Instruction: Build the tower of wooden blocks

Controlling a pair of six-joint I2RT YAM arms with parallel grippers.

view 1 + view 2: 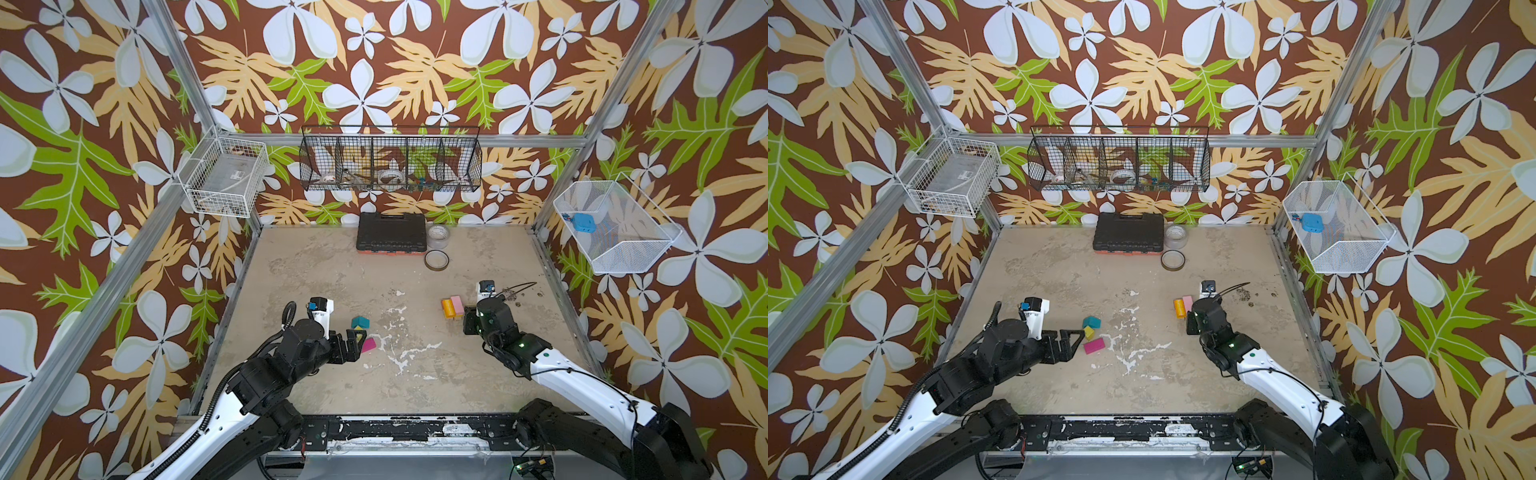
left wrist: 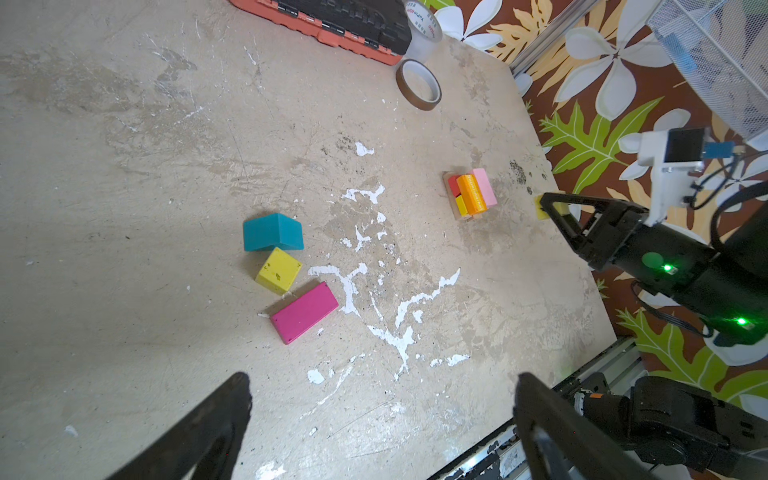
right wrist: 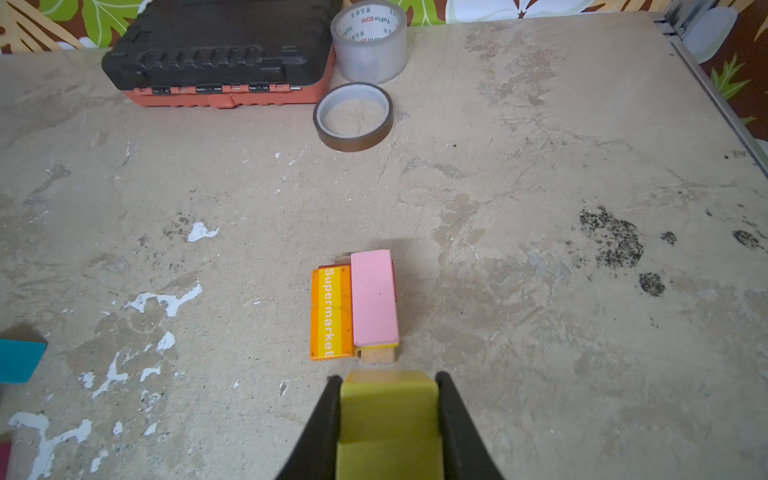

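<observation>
Stack: pink block [image 3: 374, 297] beside orange block [image 3: 331, 313], over tan plank [image 3: 377, 355].
Loose cluster: teal roof block [image 2: 272, 232], yellow cube [image 2: 277, 270], magenta block [image 2: 304, 312].
Gripped: yellow-green cube [image 3: 388, 415].

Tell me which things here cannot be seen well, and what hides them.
- Yellow-green wooden cube in the right jaws: both top views, the right arm mostly hides it.
- Lower layers of the small wood block tower: right wrist view, the pink block and orange block cover them.
- Teal roof-shaped block: right wrist view, cut off by the picture edge.
- Contents of the black wire basket: both top views, too small behind mesh.
</observation>
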